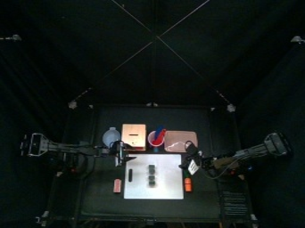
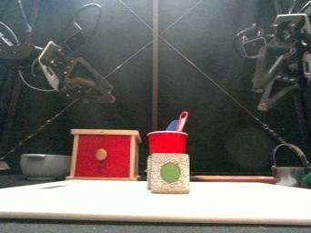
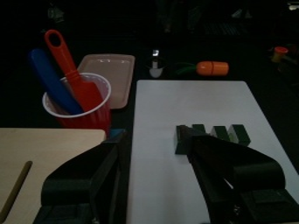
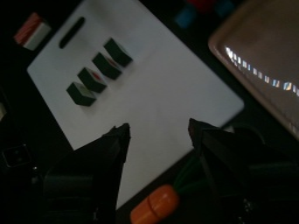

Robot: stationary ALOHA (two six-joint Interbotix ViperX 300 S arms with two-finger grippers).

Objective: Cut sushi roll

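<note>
Sushi roll lies in pieces on the white board; both end effectors spread, empty

Top looks straight down, front level; both wrists closely share the white board.

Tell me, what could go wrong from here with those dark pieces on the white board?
1. The sushi roll already lies in short dark chunks close together on the white board; a careless touch could probably scatter them.
2. Both grippers, left and right, hang open over the board holding nothing, so any further cut needs a tool fetched first.
3. The red cup with its utensils stands close beside the board and could tip if an arm brushes it.
</note>
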